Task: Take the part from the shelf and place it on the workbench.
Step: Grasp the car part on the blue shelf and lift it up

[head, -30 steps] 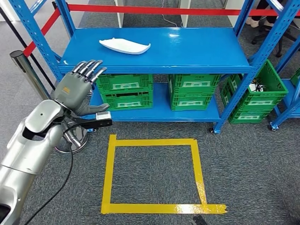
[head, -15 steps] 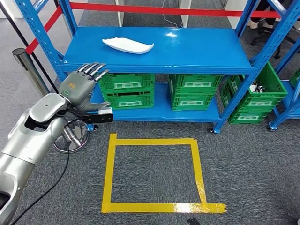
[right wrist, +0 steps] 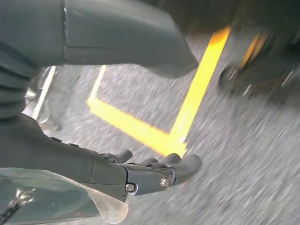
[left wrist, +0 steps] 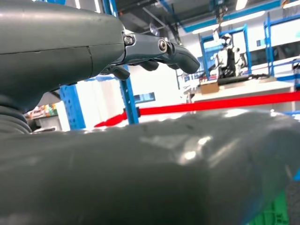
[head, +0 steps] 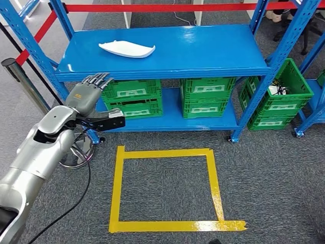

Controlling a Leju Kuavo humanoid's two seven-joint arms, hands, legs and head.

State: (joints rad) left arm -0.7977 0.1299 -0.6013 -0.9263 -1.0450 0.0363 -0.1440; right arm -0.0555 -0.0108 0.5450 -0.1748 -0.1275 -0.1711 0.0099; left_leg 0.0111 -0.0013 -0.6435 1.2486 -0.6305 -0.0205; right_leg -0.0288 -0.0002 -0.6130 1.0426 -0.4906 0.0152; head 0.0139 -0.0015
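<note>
**Reach toward the shelf, part not yet touched**

Nearest the robot, low on its left, the silver left arm comes up from the corner of the head view and ends in the left hand (head: 86, 96), which hangs in front of the shelf's left edge with its fingers (head: 97, 79) stretched out and apart, holding nothing; the left wrist view shows the same spread, with daylight between fingers and thumb. On the floor just ahead lies a square of yellow tape (head: 165, 188) on grey carpet. The right hand (right wrist: 141, 173) hangs low over that carpet near a tape corner, fingers loosely extended and slightly parted, nothing in them.

Beyond the tape stands the blue shelf (head: 215, 51); its lower deck carries green crates (head: 132, 99), and on the upper deck, toward the left, the white part (head: 126, 49) lies flat, well apart from the left hand and higher than it. A red barrier band (head: 161, 7) runs behind.

By my reading the step in hand is the approach; the grasp has not begun. Next, the left hand must rise above the deck's front edge, travel forward and inward over the part, then close around its narrow body; no workbench is visible.
</note>
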